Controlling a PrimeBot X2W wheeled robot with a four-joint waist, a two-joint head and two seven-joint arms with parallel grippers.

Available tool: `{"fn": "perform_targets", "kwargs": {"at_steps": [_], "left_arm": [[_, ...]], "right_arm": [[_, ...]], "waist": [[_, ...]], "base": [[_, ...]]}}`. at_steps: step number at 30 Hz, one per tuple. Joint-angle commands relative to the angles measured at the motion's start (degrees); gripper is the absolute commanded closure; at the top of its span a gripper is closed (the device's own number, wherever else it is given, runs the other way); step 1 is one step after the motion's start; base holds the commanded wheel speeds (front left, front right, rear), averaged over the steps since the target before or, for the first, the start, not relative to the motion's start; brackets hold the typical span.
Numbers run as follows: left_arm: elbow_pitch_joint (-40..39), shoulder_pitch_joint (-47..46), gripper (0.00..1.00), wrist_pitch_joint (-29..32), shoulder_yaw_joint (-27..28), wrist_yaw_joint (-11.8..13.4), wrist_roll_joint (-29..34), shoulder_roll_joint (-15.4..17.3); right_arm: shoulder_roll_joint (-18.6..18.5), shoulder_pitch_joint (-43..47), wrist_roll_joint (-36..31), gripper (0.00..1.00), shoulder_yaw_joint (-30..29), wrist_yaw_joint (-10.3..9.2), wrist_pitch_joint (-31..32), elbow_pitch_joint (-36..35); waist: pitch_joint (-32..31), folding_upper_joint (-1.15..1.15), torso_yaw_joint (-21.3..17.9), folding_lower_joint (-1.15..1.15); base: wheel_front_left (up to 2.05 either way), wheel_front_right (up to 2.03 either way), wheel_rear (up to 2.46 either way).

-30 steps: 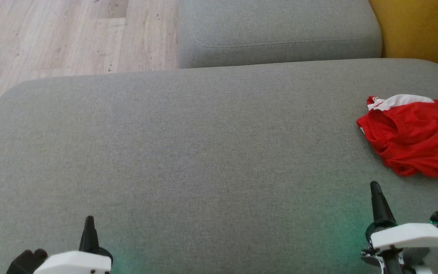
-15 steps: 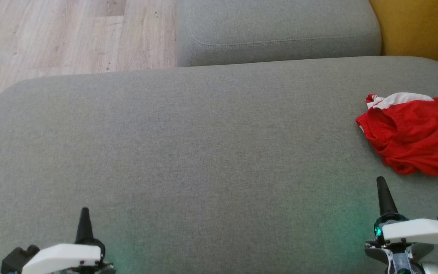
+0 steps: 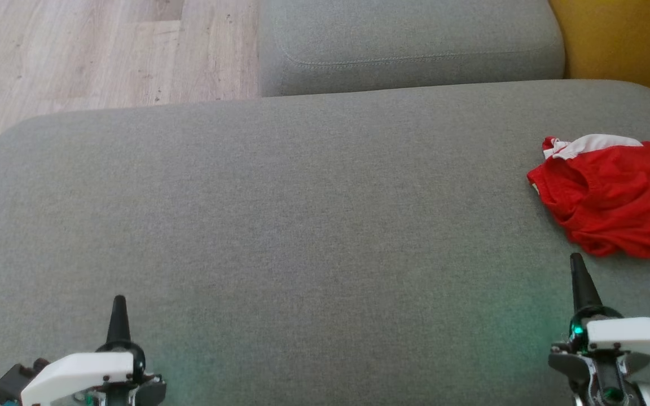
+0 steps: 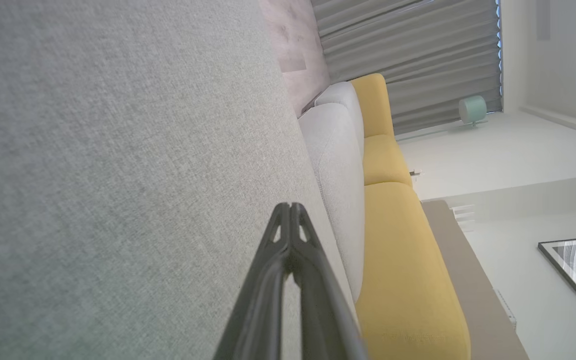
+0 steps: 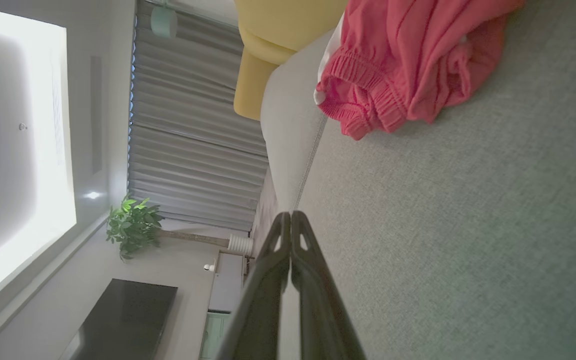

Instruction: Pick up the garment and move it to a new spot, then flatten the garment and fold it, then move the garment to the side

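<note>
The garment [image 3: 618, 197] is a crumpled red piece with a white band, lying at the right edge of the grey cushion [image 3: 302, 225]. In the right wrist view the garment [image 5: 408, 65] shows a gathered elastic hem. My right gripper [image 3: 576, 262] hovers just short of its near edge, shut with nothing held; its fingertips [image 5: 290, 215] meet. My left gripper [image 3: 118, 301] is at the lower left over bare cushion, far from the garment, also shut and empty, with its tips [image 4: 290, 206] together.
A second grey cushion [image 3: 409, 45] lies beyond the first, wooden floor [image 3: 77, 51] at the upper left, a yellow sofa part [image 3: 624, 39] at the upper right. A yellow sofa back [image 4: 398, 260] runs along the cushion's edge.
The head view has shifted slightly, so cushions and garment sit a little higher. Both grippers have drifted outward: the left tip further left, the right tip further right and closer to the garment.
</note>
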Motion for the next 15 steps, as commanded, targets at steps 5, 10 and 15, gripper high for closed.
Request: {"fn": "perform_targets", "kwargs": {"at_steps": [5, 10, 15], "left_arm": [[-1.61, -3.61, 1.00, 0.91, 3.36, -1.12, -3.16, -0.24], [-1.60, -4.18, 1.00, 1.63, 4.46, -1.80, -5.63, -0.62], [-1.59, -4.75, 1.00, 2.36, 5.55, -2.48, -8.09, -1.00]], "right_arm": [[-1.24, -3.93, 4.58, 1.00, 0.14, 0.19, 0.62, -1.78], [-1.23, -4.42, 7.94, 1.00, -0.35, 0.20, 1.00, -1.71], [-1.22, -4.92, 11.30, 1.00, -0.84, 0.20, 1.39, -1.65]], "waist": [[0.13, 0.00, -0.09, 0.00], [0.25, 0.00, -0.18, 0.00], [0.37, 0.00, -0.26, 0.00]], "base": [[0.00, 0.00, 0.00], [0.00, 0.00, 0.00], [0.00, 0.00, 0.00]]}}
